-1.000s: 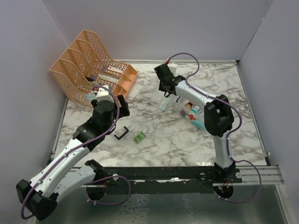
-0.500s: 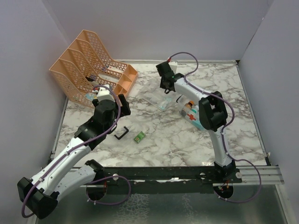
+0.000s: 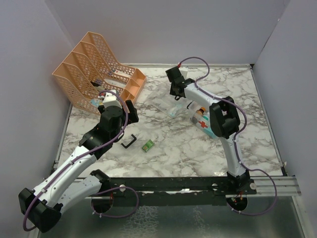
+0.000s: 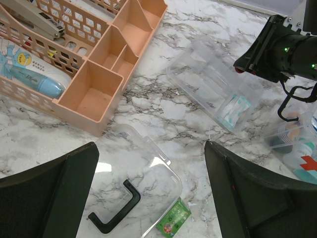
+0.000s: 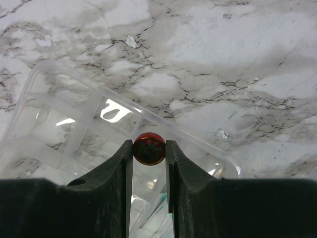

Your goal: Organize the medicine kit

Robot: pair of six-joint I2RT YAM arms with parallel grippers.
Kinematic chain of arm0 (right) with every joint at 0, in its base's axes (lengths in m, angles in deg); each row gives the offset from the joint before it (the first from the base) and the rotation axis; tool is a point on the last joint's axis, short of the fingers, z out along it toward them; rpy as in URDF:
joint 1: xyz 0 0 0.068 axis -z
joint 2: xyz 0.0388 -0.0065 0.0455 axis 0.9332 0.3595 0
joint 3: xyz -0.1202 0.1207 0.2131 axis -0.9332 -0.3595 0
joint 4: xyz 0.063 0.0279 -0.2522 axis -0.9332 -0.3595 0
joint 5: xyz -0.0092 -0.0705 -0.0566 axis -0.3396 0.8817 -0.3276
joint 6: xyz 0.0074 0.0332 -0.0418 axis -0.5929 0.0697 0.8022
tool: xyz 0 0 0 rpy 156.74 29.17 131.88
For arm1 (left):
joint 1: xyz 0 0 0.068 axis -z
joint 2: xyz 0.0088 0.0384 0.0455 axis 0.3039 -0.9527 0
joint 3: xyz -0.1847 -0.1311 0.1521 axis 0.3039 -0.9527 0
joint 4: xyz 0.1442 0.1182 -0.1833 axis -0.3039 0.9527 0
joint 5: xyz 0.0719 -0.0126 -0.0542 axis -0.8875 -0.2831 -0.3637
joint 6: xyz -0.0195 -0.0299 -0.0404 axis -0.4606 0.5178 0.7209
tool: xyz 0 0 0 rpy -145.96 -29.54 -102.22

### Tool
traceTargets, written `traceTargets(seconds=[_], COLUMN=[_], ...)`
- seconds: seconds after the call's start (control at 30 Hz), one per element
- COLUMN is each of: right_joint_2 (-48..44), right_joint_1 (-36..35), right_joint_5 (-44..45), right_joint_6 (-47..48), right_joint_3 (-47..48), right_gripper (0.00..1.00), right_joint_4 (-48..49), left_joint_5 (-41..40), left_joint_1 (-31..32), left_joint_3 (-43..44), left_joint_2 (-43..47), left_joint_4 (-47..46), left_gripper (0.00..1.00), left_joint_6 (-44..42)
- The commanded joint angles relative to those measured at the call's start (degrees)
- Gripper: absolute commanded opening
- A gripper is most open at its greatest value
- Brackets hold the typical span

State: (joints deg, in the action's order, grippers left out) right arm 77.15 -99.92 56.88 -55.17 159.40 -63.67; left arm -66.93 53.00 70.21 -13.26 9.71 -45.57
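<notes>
1. My left pincer hangs nearest to me, over the left half of the white marble table. Its two black fingers are spread wide apart with nothing between them.
2. Below it lies a black plastic U-shaped handle, with a small green printed packet near it on the right. Both sit at the near edge of a flat clear plastic lid with rounded corners. I cannot tell whether the handle is fixed to that lid.
3. Farther off and to the right is the medicine kit, a small clear plastic rectangular box with a red cross and a teal part. It stands on the table, partly hidden under my right arm in the top view. Small containers show inside it, too blurred to name.
4. Just beside the kit, on its left and a little farther away, a clear plastic divided tray lies on the table. A teal-and-white sachet rests in one of its compartments.
5. My right pincer hangs over that tray near one long rim, clamped on a small red round piece. I cannot tell whether the piece touches the tray.
6. Farthest away, at the far left, stands a peach mesh plastic file rack with open front compartments. A pale blue and white tube-shaped item lies in it.
</notes>
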Motion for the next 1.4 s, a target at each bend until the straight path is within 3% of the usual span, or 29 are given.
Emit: traceTargets(seconds=[0.0, 0.3, 0.67, 0.8, 1.23, 1.37], right_joint_2=[1.9, 2.7, 0.5, -0.4, -10.5, -15.6], right_joint_1=[0.8, 0.9, 1.0, 0.9, 0.8, 0.3], right_joint_5=[0.0, -1.8, -5.7, -5.5, -5.7, -9.2], right_joint_6=[-0.4, 0.1, 0.5, 0.0, 2.9, 4.1], right_joint_3=[1.9, 1.5, -0.1, 0.0, -2.5, -7.9], right_gripper=[0.23, 0.24, 0.42, 0.44, 0.45, 0.54], right_joint_4=[-1.3, -1.8, -2.4, -3.2, -4.4, -5.0], left_joint_5=[-1.0, -1.1, -1.2, -1.5, 1.4, 4.1], left_joint_1=[-0.2, -0.2, -0.2, -0.2, -0.2, -0.2], left_joint_3=[-0.6, -0.6, -0.6, -0.4, 0.5, 0.7], left_joint_2=[-0.3, -0.3, -0.4, -0.4, -1.7, -2.9], left_joint_4=[-1.4, -1.3, -1.2, -1.0, -0.8, -1.0], left_gripper=[0.92, 0.92, 0.92, 0.92, 0.92, 0.92], left_joint_6=[0.4, 0.4, 0.3, 0.4, -0.8, -1.2])
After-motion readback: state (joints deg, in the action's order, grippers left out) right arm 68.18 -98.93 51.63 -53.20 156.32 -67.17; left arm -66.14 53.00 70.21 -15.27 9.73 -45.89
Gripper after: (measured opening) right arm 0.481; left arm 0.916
